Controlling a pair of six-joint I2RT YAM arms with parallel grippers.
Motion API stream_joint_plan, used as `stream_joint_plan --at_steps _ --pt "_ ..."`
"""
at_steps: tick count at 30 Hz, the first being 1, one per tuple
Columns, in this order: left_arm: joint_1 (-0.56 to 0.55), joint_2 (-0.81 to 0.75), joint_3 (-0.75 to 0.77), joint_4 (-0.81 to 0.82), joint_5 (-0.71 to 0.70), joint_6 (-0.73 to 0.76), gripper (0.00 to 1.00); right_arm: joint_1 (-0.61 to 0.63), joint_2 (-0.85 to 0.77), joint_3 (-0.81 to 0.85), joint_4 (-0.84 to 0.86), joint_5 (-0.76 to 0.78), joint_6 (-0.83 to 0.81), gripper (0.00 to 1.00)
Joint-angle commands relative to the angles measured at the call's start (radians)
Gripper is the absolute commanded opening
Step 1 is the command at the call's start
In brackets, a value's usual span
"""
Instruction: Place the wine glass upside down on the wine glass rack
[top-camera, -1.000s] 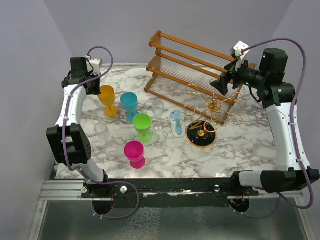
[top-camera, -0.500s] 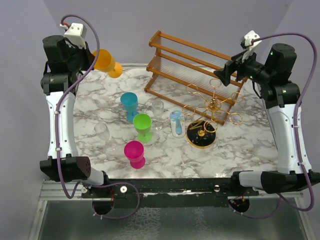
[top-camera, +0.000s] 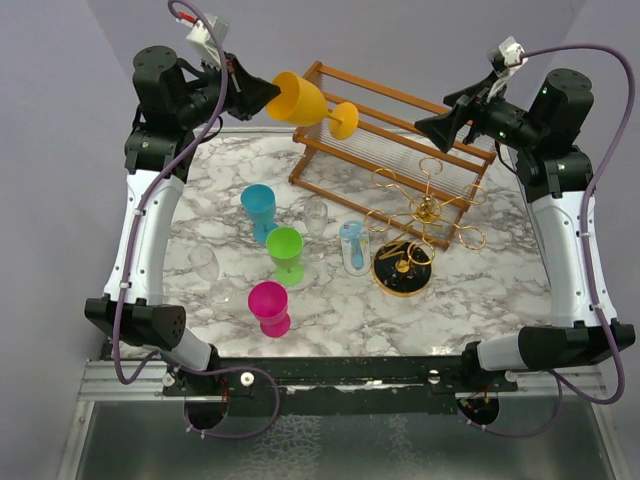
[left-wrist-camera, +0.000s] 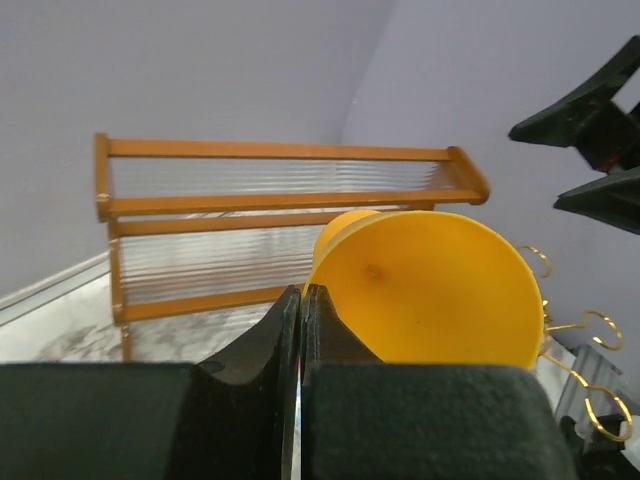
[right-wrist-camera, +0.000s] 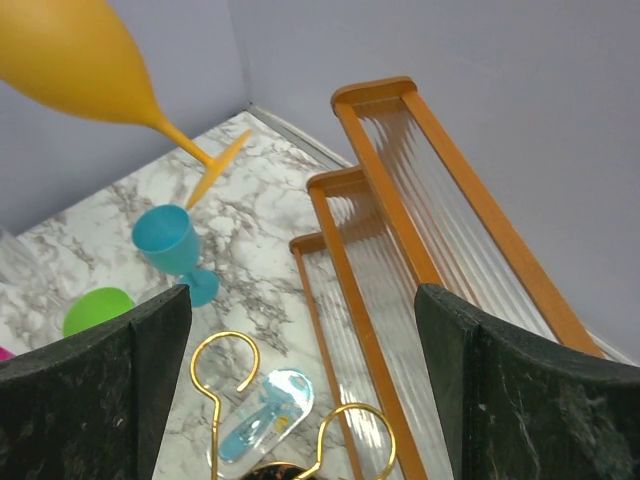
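Wine glass: the orange-yellow wine glass (top-camera: 300, 100) is up in the air, high above the far part of the worktop (top-camera: 480, 295); it lies almost on its side, bowl toward the left arm and foot pointing toward the right arm, in front of the wooden shelf rack (top-camera: 400, 135)
Left hand: the left hand (top-camera: 262, 95) is clenched on the rim of the bowl; its wrist view shows the fingers (left-wrist-camera: 240, 370) pressed together on the thin wall of the glass
Right hand: the right hand (top-camera: 425, 125) is released, jaws wide apart, grasping nothing; it is raised and turned toward the foot of the glass, but apart from it
Wine glass rack: the gold wine glass rack (top-camera: 428, 210) stands on its round black base at the right side of the worktop, below the right hand; no glass hangs on its loops
Done: the glass is picked up and lifted off the worktop
Left: I judge that less than half is done; the glass is not yet upside down and not yet near the rack; a pass to the right hand may be in preparation, but this is only my guess; after that the bowl must point down and the stem must go into one loop
Other glasses: the teal glass (top-camera: 259, 205), the green glass (top-camera: 285, 250), the pink glass (top-camera: 268, 303) and two clear glasses (top-camera: 317, 215) stand on the worktop; no hand is near them
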Motion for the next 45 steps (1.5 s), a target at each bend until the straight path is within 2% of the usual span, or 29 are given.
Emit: stream_joint_plan --at_steps 1,6,11,19,28,32,38,45 --pt "-0.047 0.007 0.016 0.181 0.063 -0.103 0.0 0.006 -0.005 -0.029 0.12 -0.113 0.138 0.92" --pt "-0.085 0.016 0.022 0.23 0.05 -0.125 0.0 0.006 0.007 -0.041 0.124 -0.153 0.207 0.9" --pt "-0.11 -0.018 -0.056 0.299 0.029 -0.146 0.0 0.007 0.006 -0.025 0.091 -0.155 0.21 0.89" --pt "-0.15 -0.014 -0.064 0.304 0.024 -0.161 0.0 0.032 0.035 -0.01 0.056 -0.149 0.244 0.79" --pt "-0.185 -0.014 -0.067 0.281 -0.002 -0.097 0.0 0.094 0.079 0.013 0.039 -0.11 0.264 0.68" --pt "-0.195 -0.009 -0.056 0.274 -0.008 -0.078 0.0 0.107 0.089 0.007 0.044 -0.099 0.276 0.55" --pt "-0.221 -0.005 -0.057 0.263 -0.021 -0.036 0.0 0.115 0.1 -0.019 0.07 -0.111 0.318 0.46" --pt "-0.244 -0.007 -0.076 0.267 -0.037 0.0 0.0 0.118 0.089 -0.064 0.106 -0.085 0.358 0.18"
